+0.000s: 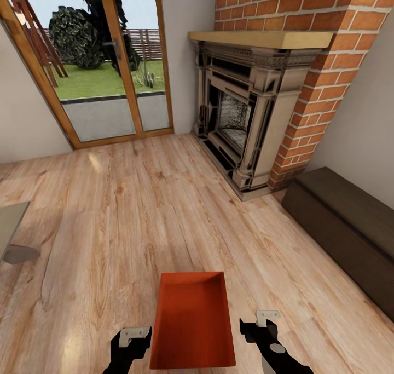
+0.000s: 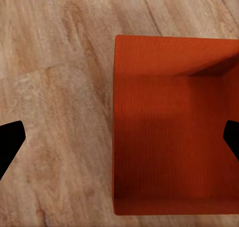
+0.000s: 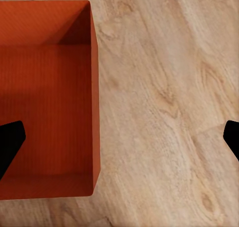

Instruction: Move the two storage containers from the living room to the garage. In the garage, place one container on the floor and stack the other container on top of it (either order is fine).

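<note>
In the head view, one orange-red storage container (image 1: 192,319) sits on the light wood-plank floor (image 1: 137,209) close in front of the robot, open side up. The left gripper (image 1: 134,338) hangs just beside its left wall and the right gripper (image 1: 261,323) just beside its right wall. A wide stretch of bare planks runs ahead to the glass door (image 1: 104,62). The brick fireplace (image 1: 246,105) and a dark bench (image 1: 345,226) bound the right side; a table corner (image 1: 11,226) juts in at the left edge.

In the left wrist view, the container (image 2: 172,132) lies under one spread fingertip (image 2: 231,137), the other fingertip (image 2: 10,142) over planks; the jaws are released, holding nothing.

In the right wrist view, one fingertip (image 3: 10,142) hangs over the container (image 3: 47,97), the other (image 3: 231,137) over floor; the jaws are likewise parted and empty.
</note>
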`<state>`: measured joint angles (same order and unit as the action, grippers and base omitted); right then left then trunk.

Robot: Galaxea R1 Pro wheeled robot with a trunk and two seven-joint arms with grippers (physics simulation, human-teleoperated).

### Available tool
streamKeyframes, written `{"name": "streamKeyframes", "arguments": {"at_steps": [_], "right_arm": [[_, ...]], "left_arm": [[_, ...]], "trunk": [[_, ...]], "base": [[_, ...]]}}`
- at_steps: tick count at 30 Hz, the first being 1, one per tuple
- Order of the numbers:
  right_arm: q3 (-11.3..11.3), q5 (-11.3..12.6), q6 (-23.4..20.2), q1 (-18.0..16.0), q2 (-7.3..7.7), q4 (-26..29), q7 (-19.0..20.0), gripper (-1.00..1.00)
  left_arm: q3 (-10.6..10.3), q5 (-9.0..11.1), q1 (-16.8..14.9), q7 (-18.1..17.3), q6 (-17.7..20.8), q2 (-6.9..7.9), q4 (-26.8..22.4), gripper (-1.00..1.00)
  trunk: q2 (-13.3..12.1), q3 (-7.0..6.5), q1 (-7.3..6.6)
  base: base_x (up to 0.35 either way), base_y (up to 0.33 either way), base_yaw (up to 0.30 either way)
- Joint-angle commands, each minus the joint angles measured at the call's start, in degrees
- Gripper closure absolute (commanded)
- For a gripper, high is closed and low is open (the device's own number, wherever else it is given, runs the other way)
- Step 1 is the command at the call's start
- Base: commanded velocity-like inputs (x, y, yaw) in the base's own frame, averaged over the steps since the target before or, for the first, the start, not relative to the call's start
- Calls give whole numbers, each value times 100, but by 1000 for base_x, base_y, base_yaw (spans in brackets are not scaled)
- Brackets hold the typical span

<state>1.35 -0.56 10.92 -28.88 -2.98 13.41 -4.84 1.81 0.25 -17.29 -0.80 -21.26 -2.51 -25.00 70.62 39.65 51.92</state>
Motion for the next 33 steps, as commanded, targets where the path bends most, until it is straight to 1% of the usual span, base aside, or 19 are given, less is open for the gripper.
{"name": "streamKeyframes", "arguments": {"at_steps": [1,18,28,33], "right_arm": [[15,-6,15,-3,-1,-5,-30,-100],[15,-6,15,-3,-1,-5,-31,-100],[15,-6,15,-3,-1,-5,-28,-100],[15,-6,15,-3,-1,-5,-31,-100]], "left_arm": [[19,2,-3,-8,-17,-4,1,-100],[17,2,-3,-8,-18,-4,4,-100],[14,2,-3,-8,-18,-4,6,-100],[14,2,-3,-8,-18,-4,11,-100]], "trunk": [[42,22,22],[724,327,395],[724,327,395],[925,417,505]], "base": [[0,0,0],[0,0,0],[0,0,0],[0,0,0]]}}
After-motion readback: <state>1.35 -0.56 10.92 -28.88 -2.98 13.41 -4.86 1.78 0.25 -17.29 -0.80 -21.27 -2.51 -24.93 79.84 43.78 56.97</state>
